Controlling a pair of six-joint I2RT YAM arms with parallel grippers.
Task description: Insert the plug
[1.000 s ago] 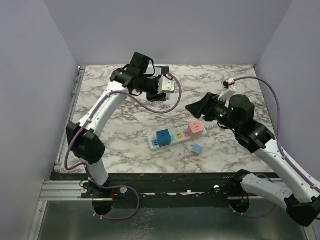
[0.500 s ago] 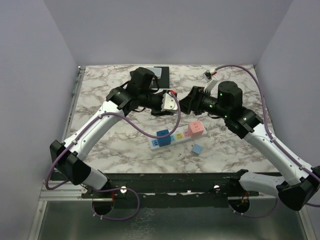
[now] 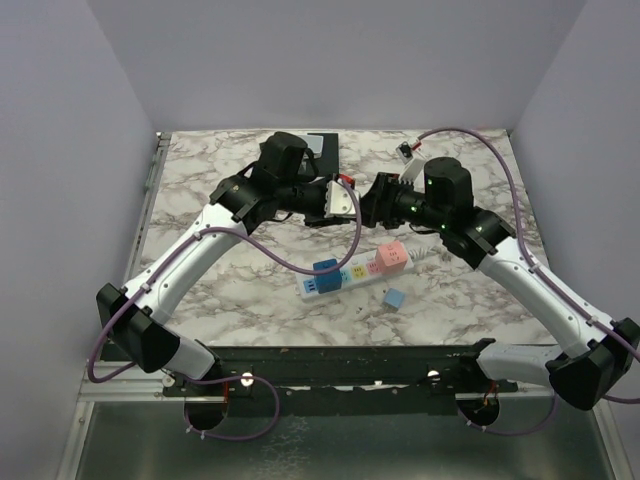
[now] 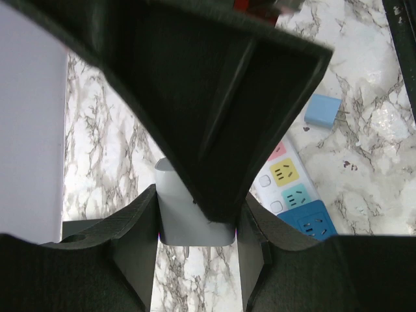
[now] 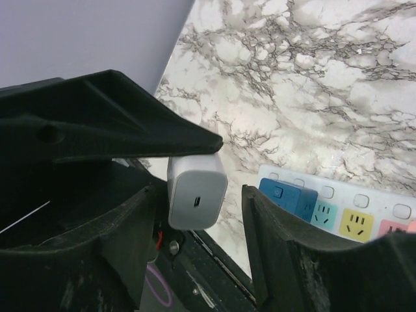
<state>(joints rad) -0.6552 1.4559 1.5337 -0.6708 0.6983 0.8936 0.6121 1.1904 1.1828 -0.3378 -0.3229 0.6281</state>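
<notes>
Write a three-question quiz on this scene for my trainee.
1. True or false: the left pincer grips the white charger in the air.
2. The loose light-blue cube lies: A on the power strip; B on the table beside it; C in the left pincer.
3. Fill in: the right pincer has its jaws ___ on either side of the charger.
Key: 1 true; 2 B; 3 open.
</notes>
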